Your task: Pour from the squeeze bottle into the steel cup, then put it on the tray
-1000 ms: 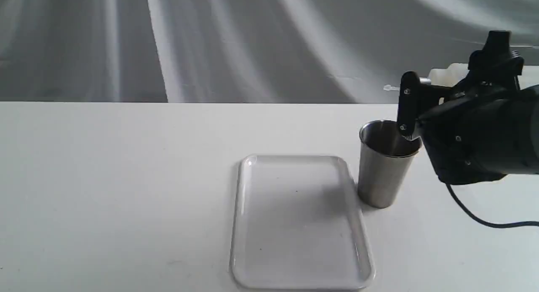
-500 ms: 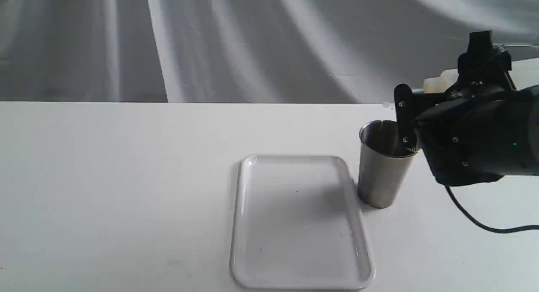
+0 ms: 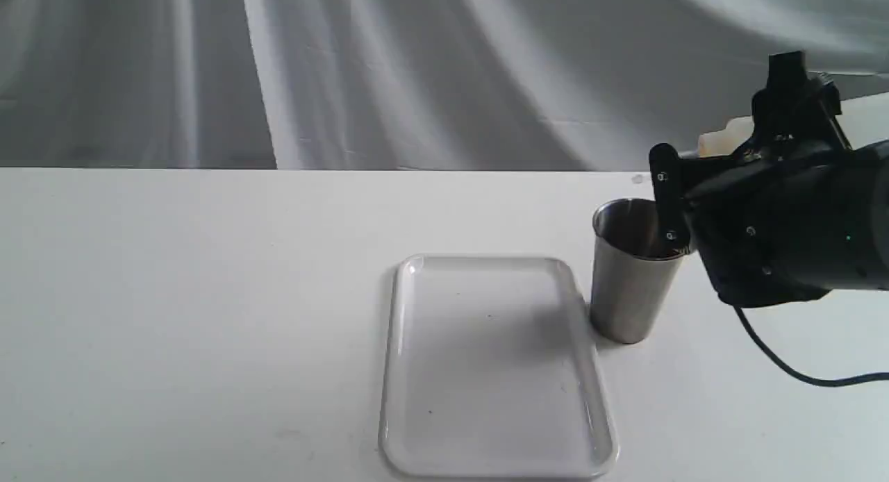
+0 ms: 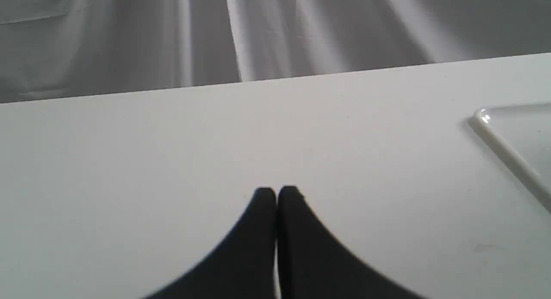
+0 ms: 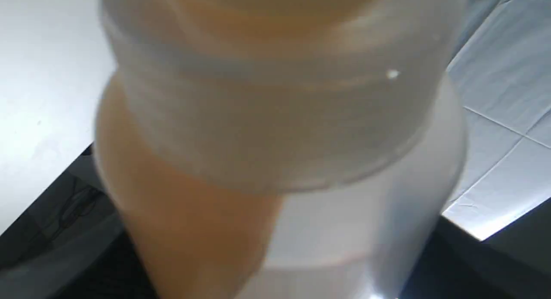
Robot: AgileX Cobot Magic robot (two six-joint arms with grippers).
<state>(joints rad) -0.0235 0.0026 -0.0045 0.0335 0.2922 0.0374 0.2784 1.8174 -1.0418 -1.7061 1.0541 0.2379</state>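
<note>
The steel cup (image 3: 633, 280) stands upright on the white tabletop (image 3: 208, 294), its dark inside open to the top. Just beside the cup, on its side away from the right arm, lies the tray (image 3: 406, 371), flat and white, with its near long rim almost touching the cup's base.

Above and behind the cup's rim, the right gripper (image 3: 729, 147) is clamped on the squeeze bottle (image 3: 715, 140). The bottle is tipped over nearly onto its side, its nozzle end turned toward the cup. A faint pale tip shows just over the far rim of the cup. Whether anything is running from it cannot be made out.

In the right wrist view the bottle (image 5: 280, 131) fills the picture, blurred. Its wall is plain translucent whitish plastic with a ribbed collar, and amber liquid is pooled along one side. A black cable (image 3: 785, 364) trails from the right arm across the tabletop, on the side of the cup opposite the tray.

The left gripper (image 4: 276, 193) has its two black fingers pressed together with nothing between them, well above bare tabletop. One rounded corner of the tray (image 4: 495, 131) shows in its camera. A grey draped cloth (image 3: 417, 72) hangs behind the cup.
</note>
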